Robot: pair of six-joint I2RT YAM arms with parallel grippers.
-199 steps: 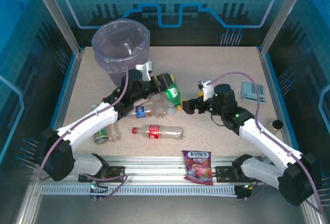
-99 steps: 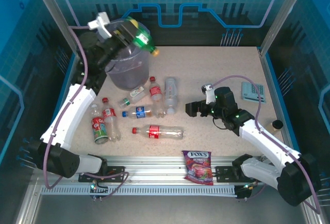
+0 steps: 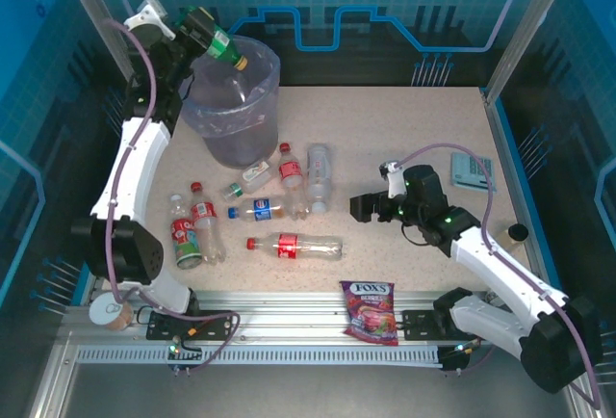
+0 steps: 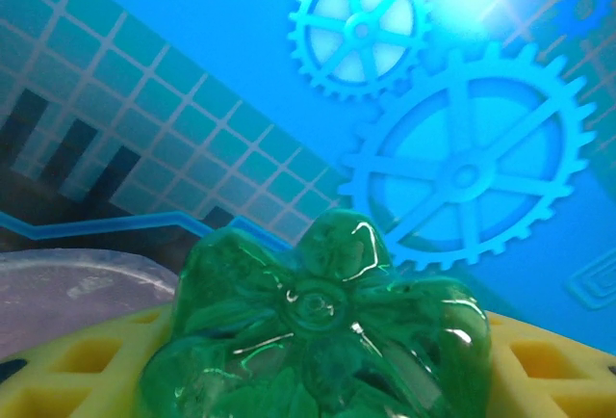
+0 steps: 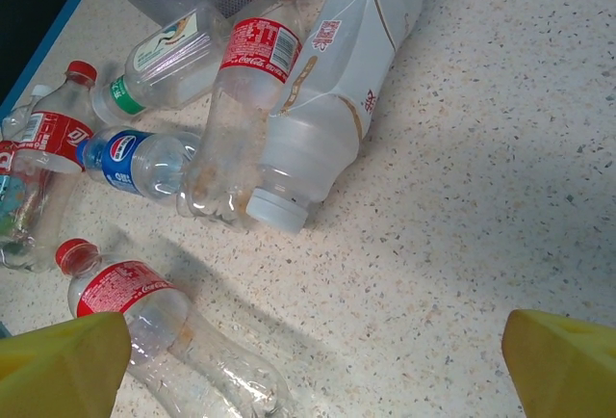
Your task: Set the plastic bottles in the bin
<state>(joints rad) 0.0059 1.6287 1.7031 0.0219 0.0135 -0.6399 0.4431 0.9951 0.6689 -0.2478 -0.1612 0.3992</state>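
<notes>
Drop-off step here: left gripper (image 3: 200,33) is clamped on the green bottle (image 3: 219,47), cap pointing down over the 11 o'clock rim of the bin (image 3: 231,143). I'd nudge it inward, then let go. Meanwhile the right gripper (image 3: 358,208) hangs wide apart, loose bottles (image 3: 294,245) at its 9 o'clock.

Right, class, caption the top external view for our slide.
Left end effector holds the green bottle raised at the bin; more bottles lie on the table.

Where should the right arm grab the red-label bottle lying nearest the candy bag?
Probably across the red-label bottle mid-body, from straight above with the open right gripper. It lies flat on its side, clear of the other bottles, so the jaws can straddle it.
</notes>
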